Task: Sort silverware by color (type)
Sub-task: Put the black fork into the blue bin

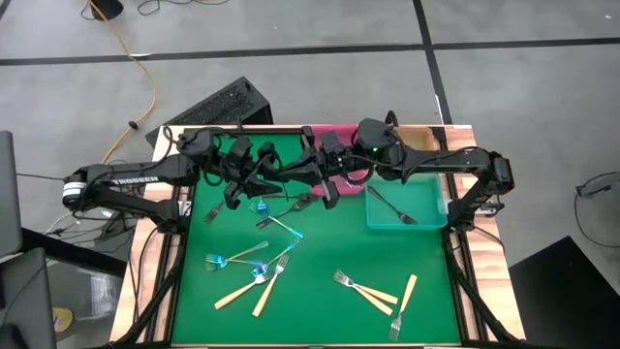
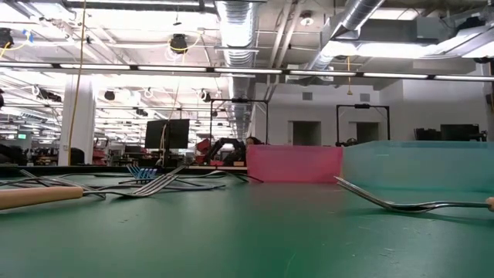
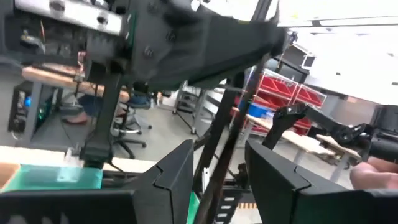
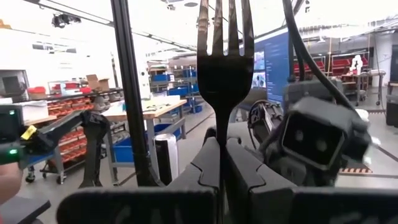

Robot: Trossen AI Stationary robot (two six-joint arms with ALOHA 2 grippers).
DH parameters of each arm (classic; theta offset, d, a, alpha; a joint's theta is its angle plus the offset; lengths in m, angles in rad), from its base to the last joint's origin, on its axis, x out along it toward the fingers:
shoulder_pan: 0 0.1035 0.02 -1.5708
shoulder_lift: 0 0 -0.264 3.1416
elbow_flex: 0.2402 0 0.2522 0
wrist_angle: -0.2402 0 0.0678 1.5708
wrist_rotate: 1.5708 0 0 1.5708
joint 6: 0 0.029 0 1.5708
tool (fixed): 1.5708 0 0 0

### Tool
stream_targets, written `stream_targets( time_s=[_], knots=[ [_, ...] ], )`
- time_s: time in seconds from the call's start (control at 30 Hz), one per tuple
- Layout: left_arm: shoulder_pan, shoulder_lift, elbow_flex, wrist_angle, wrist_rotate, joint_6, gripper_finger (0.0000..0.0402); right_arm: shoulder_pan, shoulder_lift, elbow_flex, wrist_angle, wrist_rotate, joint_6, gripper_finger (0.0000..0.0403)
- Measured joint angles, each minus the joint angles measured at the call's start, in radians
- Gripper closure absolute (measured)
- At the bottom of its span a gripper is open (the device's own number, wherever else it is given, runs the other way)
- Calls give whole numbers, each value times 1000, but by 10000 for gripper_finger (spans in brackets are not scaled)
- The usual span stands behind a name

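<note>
Both arms meet over the table's far middle. My right gripper (image 4: 222, 148) (image 1: 325, 184) is shut on a black fork (image 4: 224, 68). My left gripper (image 3: 217, 180) (image 1: 276, 173) faces it, open, with a slim dark bar (image 3: 225, 143) passing through its gap; I cannot tell whether they touch. Blue forks (image 1: 281, 225) (image 1: 232, 260), tan-handled forks (image 1: 257, 289) (image 1: 373, 293) and black forks (image 1: 298, 204) lie flat on the green mat. One dark fork (image 1: 391, 206) lies in the teal bin (image 1: 436, 215). My right gripper pinches the black fork between its two fingers at the top of the handle (image 4: 222, 127), just below the head. The fork stands across the fingers, its tines (image 4: 224, 25) sticking up above the fingertips. It is lifted clear of the table.
A pink bin (image 1: 315, 133) (image 2: 293, 164) sits at the far edge under the arms, next to the teal bin (image 2: 417, 166). Forks are scattered over the mat's near half (image 2: 147, 181). Wooden table edges frame the mat; a black box lies beyond the far left corner.
</note>
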Motion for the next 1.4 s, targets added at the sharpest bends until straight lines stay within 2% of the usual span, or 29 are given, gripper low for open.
stream_targets(
  time_s=[0.13,0.27,0.53,0.73,0.93,1.2,1.4],
  knots=[
    [-1,31,0,62,68,-28,272,-1,0,0,-2,-1,-1,376],
    [-6,48,0,88,81,-46,286,0,0,0,-3,-8,-1,376],
    [-6,46,0,92,65,-35,390,-1,0,0,-9,-14,6,376],
    [-9,45,0,50,8,-36,399,-2,-1,1,-62,6,35,358],
    [-9,47,0,-16,-86,-40,401,-9,1,1,-188,146,33,311],
    [-9,47,0,-56,-137,-32,401,-7,2,0,-233,170,33,250],
    [-9,47,0,-127,-188,-16,401,-21,-13,0,-331,193,34,240]
  ],
)
